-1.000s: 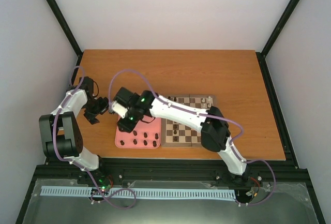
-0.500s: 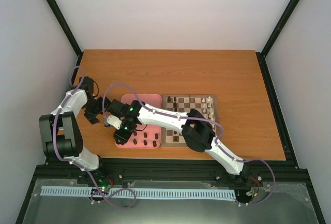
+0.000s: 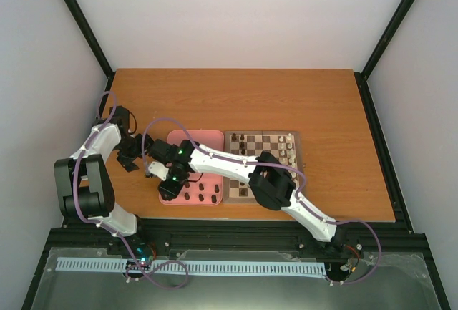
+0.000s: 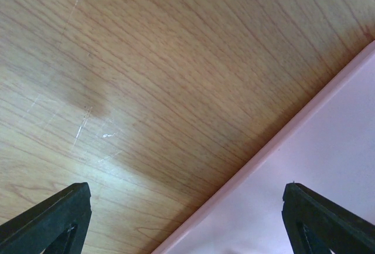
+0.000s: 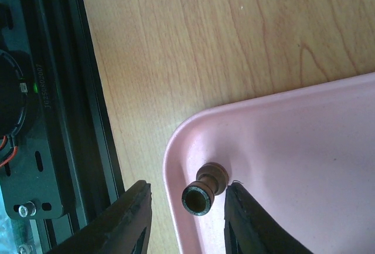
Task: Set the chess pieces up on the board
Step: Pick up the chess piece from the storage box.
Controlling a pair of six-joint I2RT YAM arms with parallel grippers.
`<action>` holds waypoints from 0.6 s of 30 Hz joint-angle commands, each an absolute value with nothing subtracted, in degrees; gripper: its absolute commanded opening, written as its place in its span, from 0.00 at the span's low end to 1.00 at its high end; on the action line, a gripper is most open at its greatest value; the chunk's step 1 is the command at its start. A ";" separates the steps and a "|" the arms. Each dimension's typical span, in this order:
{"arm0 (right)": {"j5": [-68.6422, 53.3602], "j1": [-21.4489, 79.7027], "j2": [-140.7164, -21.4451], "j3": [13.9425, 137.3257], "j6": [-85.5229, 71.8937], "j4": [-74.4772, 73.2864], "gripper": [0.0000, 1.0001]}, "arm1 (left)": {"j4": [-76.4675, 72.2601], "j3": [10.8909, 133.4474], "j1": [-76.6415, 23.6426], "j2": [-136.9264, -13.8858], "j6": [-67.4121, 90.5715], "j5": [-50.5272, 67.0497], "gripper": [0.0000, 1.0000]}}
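Observation:
Over the near-left corner of the pink tray [image 3: 195,140], my right gripper [image 3: 169,189] reaches down. In the right wrist view a dark brown chess piece [image 5: 210,179] stands upright in that corner of the tray [image 5: 304,142]. My right gripper [image 5: 186,194] stands open around the piece, with a gap on the left side; the right finger is at or close to the piece's edge. More dark chess pieces [image 3: 202,195] lie in the tray. The board [image 3: 266,170] sits right of the tray, with a few dark pieces [image 3: 240,139] on its far row. My left gripper [image 3: 133,154] is open and holds nothing.
Cream-white pieces [image 3: 289,155] stand along the board's right side. The black frame rail [image 5: 53,113] runs close beside the tray's corner. In the left wrist view the tray rim [image 4: 275,142] crosses bare wooden table [image 4: 152,72] under my left gripper [image 4: 186,190].
My right arm has swung from the tray's middle toward its near-left corner and come down over the standing piece. Its jaws have narrowed. The left arm has not moved.

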State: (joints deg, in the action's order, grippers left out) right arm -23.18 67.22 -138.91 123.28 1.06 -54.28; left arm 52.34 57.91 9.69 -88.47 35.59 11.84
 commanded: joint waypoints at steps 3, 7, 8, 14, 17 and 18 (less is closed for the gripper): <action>-24.10 67.68 -140.72 124.72 1.84 -55.27 0.32 | 51.43 58.71 9.94 -89.25 35.51 11.87 1.00; -24.32 67.68 -140.97 124.73 1.85 -55.37 0.31 | 51.30 58.71 9.95 -89.36 35.56 11.50 1.00; -24.49 67.68 -141.05 124.76 1.85 -55.37 0.31 | 51.18 58.65 9.97 -89.40 35.59 11.41 1.00; -24.51 67.70 -141.67 124.72 1.68 -55.38 0.25 | 50.89 58.54 10.01 -89.80 35.60 11.08 1.00; -23.95 67.68 -141.65 124.72 1.58 -55.17 0.21 | 51.01 58.49 9.95 -89.80 35.60 11.08 1.00; -23.83 67.68 -141.68 124.72 1.52 -55.19 0.19 | 50.96 58.46 10.00 -89.74 35.60 11.09 1.00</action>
